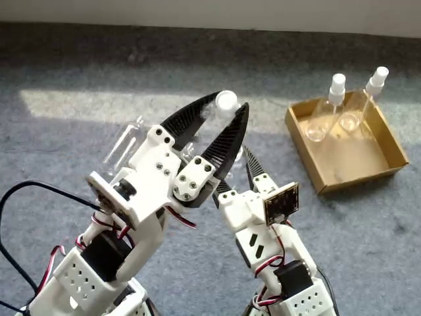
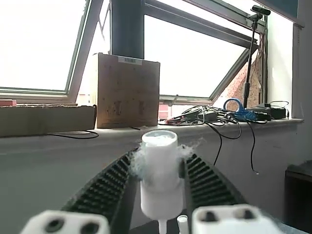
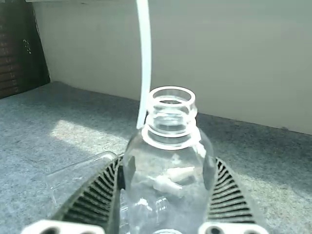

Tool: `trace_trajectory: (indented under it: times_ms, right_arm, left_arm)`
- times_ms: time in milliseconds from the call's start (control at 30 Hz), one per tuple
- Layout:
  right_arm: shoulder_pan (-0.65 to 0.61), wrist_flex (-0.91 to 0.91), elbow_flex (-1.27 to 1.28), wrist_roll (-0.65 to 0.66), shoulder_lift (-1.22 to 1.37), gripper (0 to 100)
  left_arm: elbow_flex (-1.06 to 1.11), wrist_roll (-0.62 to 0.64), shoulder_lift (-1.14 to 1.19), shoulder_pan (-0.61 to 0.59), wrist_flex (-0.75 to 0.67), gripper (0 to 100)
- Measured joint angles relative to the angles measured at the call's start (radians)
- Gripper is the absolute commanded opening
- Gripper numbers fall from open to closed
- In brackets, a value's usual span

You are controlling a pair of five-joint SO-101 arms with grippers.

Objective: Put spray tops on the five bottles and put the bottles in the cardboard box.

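The spray top [image 2: 158, 170] is clamped in my left end effector [image 2: 160, 161], above the open bottle [image 3: 168, 161] gripped in my right end effector [image 3: 166, 165]. Its tube [image 3: 142, 63] hangs just outside the neck, so lowering now would likely slide it down the outer wall or kink it. A spare bottle [image 1: 123, 146] lies near on the surface [image 1: 79, 79]. The cardboard box [image 1: 391, 141] stands well apart to my right, with open room between.

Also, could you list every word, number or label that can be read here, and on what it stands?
No text is readable.
White label on the brown box on the sill: too small to read.
Faint marks on that box's front: blurred.
Held bottle and spray top: no print visible.
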Motion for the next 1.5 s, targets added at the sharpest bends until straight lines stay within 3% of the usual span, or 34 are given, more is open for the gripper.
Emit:
trace_trajectory:
  times_ms: [200,433,1300,1500]
  right_arm:
    - [-0.005,0.028,0.0,0.0,0.0,11.2]
    - [-0.005,0.028,0.0,0.0,0.0,11.2]
    - [-0.005,0.028,0.0,0.0,0.0,11.2]
    - [-0.005,0.028,0.0,0.0,0.0,11.2]
  left_arm:
    - [0.0,0.0,0.0,0.002,-0.075,0]
    - [0.0,0.0,0.0,0.104,-0.087,0]
    - [0.0,0.0,0.0,0.081,-0.087,0]
    - [0.0,0.0,-0.005,0.021,-0.087,0]
